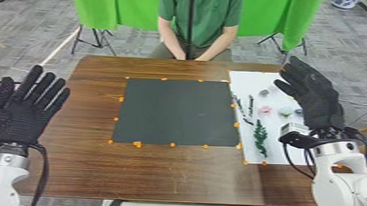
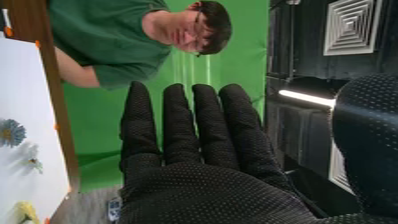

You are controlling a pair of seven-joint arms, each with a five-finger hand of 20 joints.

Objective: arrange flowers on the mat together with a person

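Right hand (image 1: 318,103): in a black dotted glove, open, touching nothing
Fingers (image 2: 181,125): straight, slightly spread
Thumb (image 2: 373,125): held out wide from the fingers, close to the camera
White sheet (image 2: 40,110): lying on the brown worktop (image 2: 37,25), well apart from the hand
Orange markers (image 2: 57,127): spaced along the sheet's edge
Blue flower (image 2: 11,133): on the sheet
Small pale flower (image 2: 34,163): between the blue flower and a yellow one (image 2: 26,211)
Backdrop (image 2: 98,130): green, behind the fingers
Ceiling (image 2: 298,50): dark, with a lit strip lamp (image 2: 306,97) and a square vent (image 2: 349,26)
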